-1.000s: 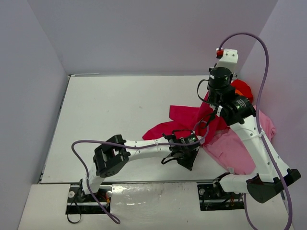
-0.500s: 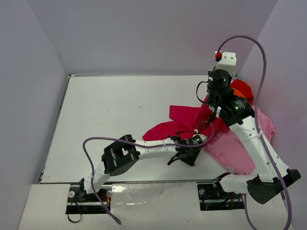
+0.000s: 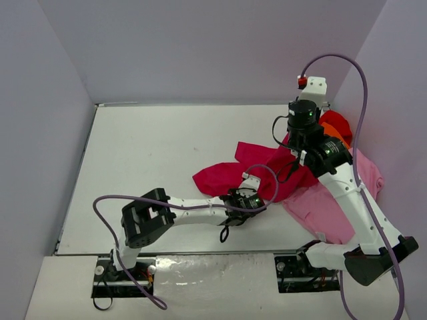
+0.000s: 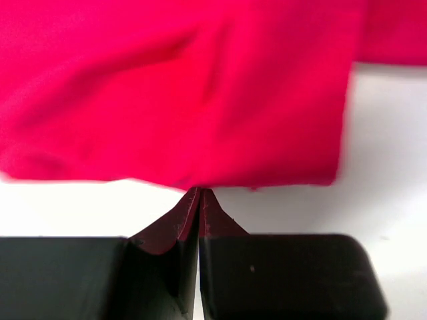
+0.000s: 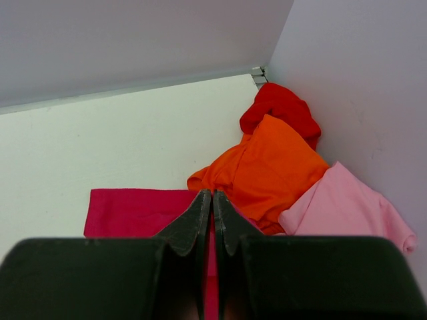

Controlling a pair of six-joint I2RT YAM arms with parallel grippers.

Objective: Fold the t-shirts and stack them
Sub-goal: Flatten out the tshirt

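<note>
Top external view: a white table [image 3: 153,153] walled in pale grey, with two white robot arms reaching in from the near edge. A crimson-magenta t-shirt [image 3: 250,167] lies rumpled and partly spread toward the middle-right of the table, not folded. The left gripper [image 4: 199,191] sits low at the shirt's near edge; its wrist view shows the jaws pressed together on the hem, with a sliver of crimson cloth caught at the tips. The right gripper [image 5: 212,200] is at the shirt's far right side, jaws likewise together. Crimson shows in the slit between them, but it hovers above the same shirt, holding nothing. Heaped loosely in the far right corner are a red t-shirt [image 5: 280,107], an orange t-shirt [image 5: 267,163] and a light pink t-shirt [image 3: 333,200], with the crimson one lying against them. Judging by this, the task is near its start — no shirt is folded, no stack exists, and three shirts wait in the heap.
</note>
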